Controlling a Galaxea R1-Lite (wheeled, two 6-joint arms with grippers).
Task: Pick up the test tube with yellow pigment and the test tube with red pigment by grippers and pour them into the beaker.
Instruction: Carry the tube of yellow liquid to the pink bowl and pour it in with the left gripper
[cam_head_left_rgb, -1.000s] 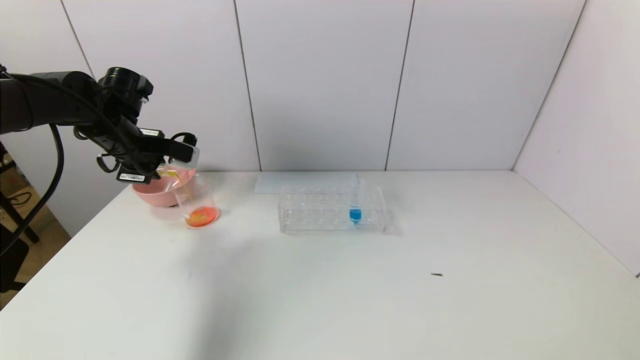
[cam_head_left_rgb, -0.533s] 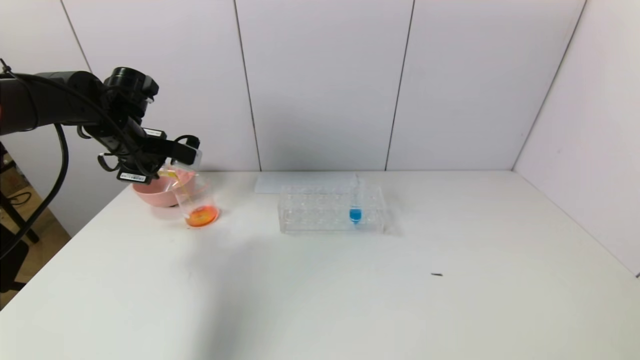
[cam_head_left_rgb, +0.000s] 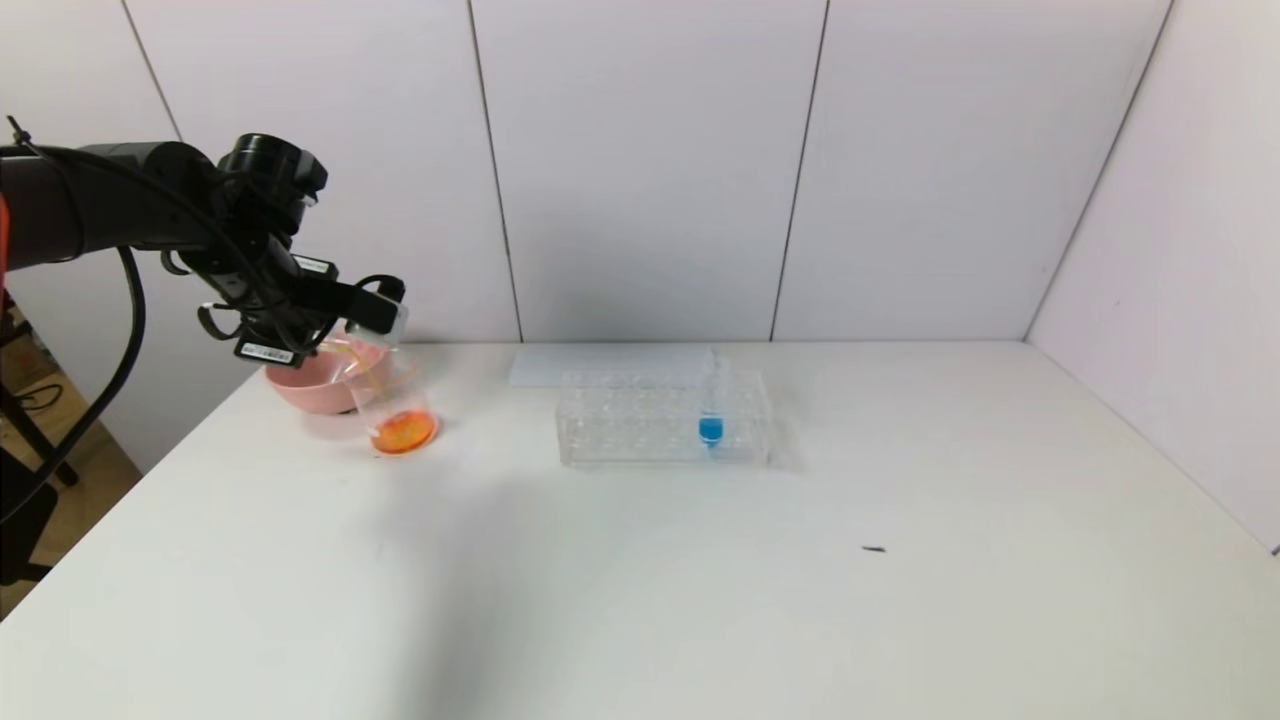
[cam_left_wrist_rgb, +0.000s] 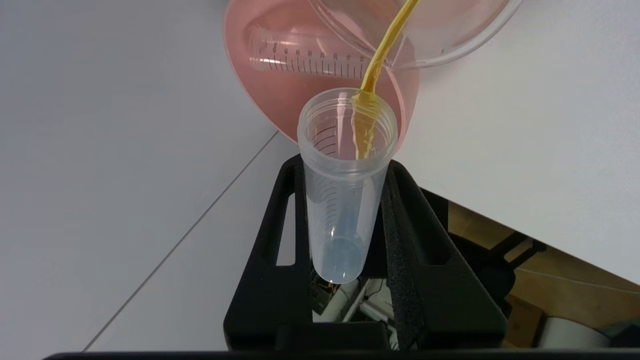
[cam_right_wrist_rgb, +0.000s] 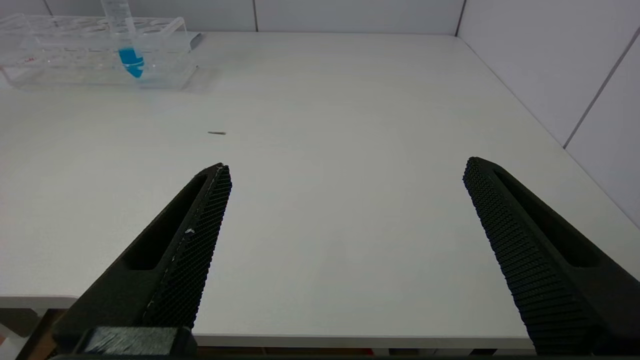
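Note:
My left gripper (cam_head_left_rgb: 378, 305) (cam_left_wrist_rgb: 345, 172) is shut on the test tube with yellow pigment (cam_head_left_rgb: 386, 320) (cam_left_wrist_rgb: 337, 200), tipped mouth-down over the beaker (cam_head_left_rgb: 393, 398) (cam_left_wrist_rgb: 450, 35) at the table's far left. A thin yellow stream (cam_left_wrist_rgb: 382, 50) runs from the tube's lip into the beaker. Orange liquid (cam_head_left_rgb: 403, 432) lies in the beaker's bottom. The tube's rounded end looks drained. The test tube with red pigment lies emptied in the pink bowl. My right gripper (cam_right_wrist_rgb: 345, 167) hangs open over the table's near right edge, holding nothing.
A pink bowl (cam_head_left_rgb: 310, 385) (cam_left_wrist_rgb: 260, 85) stands just behind the beaker, with the empty red-pigment tube (cam_left_wrist_rgb: 300, 52) lying in it. The clear rack (cam_head_left_rgb: 640, 420) (cam_right_wrist_rgb: 65, 65) at mid-table holds a blue-liquid tube (cam_head_left_rgb: 711, 425) (cam_right_wrist_rgb: 129, 55). A small dark speck (cam_head_left_rgb: 874, 549) lies on the tabletop.
My left arm has barely moved, still gripping the tilted tube over the beaker. Everything else stays put.

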